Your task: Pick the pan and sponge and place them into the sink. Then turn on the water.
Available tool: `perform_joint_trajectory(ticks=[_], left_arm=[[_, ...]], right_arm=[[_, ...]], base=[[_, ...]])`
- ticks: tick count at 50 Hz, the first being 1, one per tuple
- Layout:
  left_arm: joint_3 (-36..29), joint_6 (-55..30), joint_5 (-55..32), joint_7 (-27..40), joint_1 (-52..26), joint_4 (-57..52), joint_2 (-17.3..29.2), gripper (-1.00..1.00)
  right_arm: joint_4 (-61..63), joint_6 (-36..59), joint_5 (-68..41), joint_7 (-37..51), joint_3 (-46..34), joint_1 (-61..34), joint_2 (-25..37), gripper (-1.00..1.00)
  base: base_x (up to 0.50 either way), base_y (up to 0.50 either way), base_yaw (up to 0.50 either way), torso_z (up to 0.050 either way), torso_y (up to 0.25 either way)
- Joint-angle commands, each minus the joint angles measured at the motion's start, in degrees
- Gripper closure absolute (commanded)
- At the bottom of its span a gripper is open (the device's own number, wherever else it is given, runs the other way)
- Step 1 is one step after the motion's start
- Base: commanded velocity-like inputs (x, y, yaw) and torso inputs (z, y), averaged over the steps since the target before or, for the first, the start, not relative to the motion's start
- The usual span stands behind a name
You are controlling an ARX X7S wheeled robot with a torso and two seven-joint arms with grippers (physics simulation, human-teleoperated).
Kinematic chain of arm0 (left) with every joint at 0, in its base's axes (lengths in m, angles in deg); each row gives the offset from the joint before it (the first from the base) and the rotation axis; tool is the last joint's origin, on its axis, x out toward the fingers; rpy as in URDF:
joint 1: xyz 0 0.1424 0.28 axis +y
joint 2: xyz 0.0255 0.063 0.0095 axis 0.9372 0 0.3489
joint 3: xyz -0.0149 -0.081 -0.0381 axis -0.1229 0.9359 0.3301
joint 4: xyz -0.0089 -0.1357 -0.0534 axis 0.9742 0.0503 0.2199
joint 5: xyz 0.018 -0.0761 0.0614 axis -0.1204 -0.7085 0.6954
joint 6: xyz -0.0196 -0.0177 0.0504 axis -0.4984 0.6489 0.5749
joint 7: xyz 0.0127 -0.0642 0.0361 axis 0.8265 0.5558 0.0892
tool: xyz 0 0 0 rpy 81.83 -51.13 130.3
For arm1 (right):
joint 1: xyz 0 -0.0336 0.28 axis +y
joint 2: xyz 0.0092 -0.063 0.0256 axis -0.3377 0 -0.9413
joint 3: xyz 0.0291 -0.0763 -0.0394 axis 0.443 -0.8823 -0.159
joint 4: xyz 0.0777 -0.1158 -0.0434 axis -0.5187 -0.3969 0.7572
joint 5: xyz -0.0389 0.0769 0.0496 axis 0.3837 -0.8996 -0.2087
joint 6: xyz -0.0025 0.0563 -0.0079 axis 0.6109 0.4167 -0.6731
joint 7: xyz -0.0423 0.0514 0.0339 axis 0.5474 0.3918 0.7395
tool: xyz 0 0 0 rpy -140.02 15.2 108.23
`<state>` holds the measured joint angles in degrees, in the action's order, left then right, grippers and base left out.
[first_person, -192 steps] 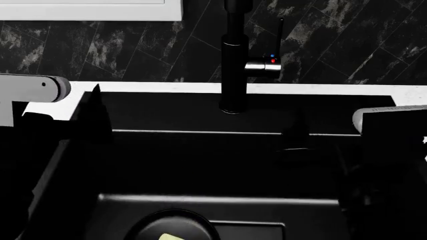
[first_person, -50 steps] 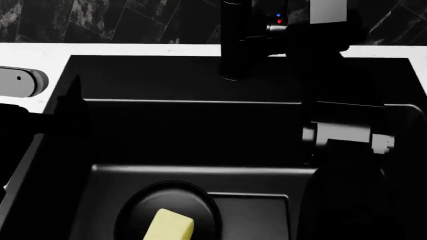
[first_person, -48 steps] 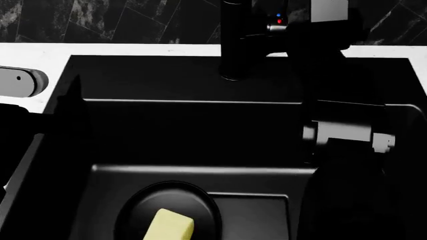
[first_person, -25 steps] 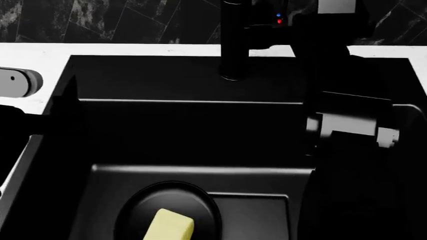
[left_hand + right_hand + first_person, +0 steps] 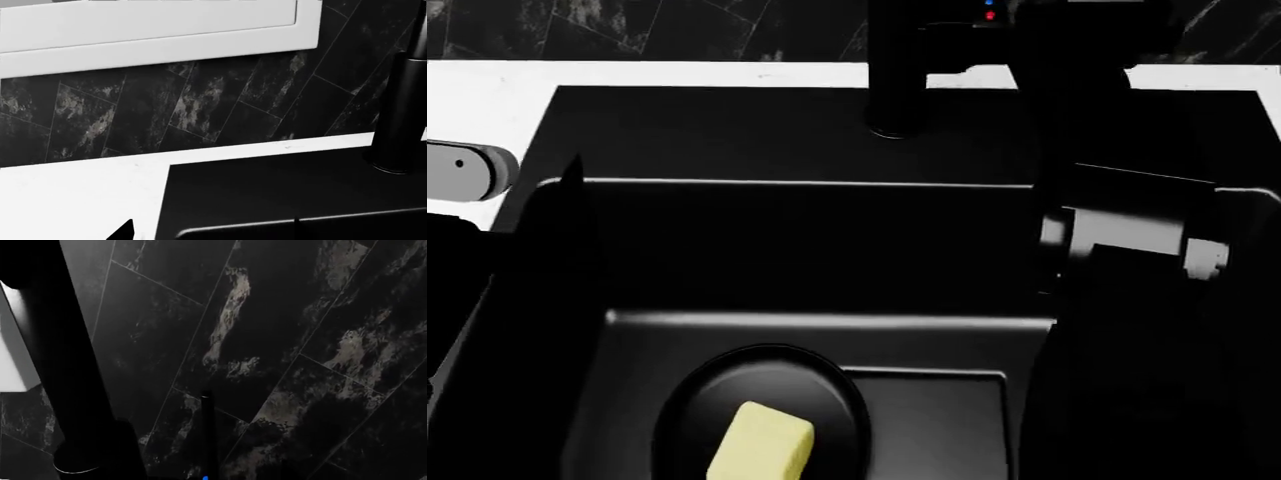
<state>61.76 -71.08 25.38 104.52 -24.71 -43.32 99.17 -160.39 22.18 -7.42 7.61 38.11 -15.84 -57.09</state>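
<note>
The black pan [image 5: 694,420] lies on the floor of the black sink [image 5: 774,250], at its near left. The pale yellow sponge [image 5: 761,442] lies in the pan's bowl. My right arm [image 5: 1121,235] reaches up over the sink's right side to the faucet lever with red and blue dots [image 5: 989,12]. My right gripper [image 5: 1044,30] is a dark mass beside that lever and its jaws do not show. The right wrist view shows the thin lever [image 5: 207,435] close ahead. My left gripper [image 5: 558,215] hangs empty over the sink's left rim, with one fingertip [image 5: 124,231] showing far to one side.
The black faucet column [image 5: 894,70] stands at the sink's back rim, also in the left wrist view [image 5: 400,110] and the right wrist view [image 5: 60,365]. White counter [image 5: 481,100] surrounds the sink. A dark marbled tile wall [image 5: 200,100] rises behind.
The head view has tipped down, showing more of the pan and sponge. My right arm has reached farther up to the faucet lever; its grey wrist is still in the frame. The left arm barely moved.
</note>
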Motion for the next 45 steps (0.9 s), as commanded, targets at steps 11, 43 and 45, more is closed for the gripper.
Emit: perform_joint_trajectory(ticks=[11,43,45], left_arm=[[1.3,-1.6,-1.6,1.5,-2.3,-1.6,0.4,-1.00],[5.1,-6.7,-7.4,4.6,-6.1,-7.3,3.3,-1.00],[4.9,-6.7,-7.2,4.6,-6.1,-7.4,3.3,-1.00]], right_arm=[[0.0,0.1,0.3,-0.1,-0.9,-1.4,-0.3,-1.00],[0.0,-0.8,0.1,0.1,-1.7,-2.0,-0.1,-1.00],[0.0,-0.9,0.1,0.0,-1.7,-2.1,-0.1,-1.00]], base=[[0.00,0.00,0.00,0.011,-0.144],[0.00,0.00,0.00,0.001,-0.002],[0.00,0.00,0.00,0.000,0.000]])
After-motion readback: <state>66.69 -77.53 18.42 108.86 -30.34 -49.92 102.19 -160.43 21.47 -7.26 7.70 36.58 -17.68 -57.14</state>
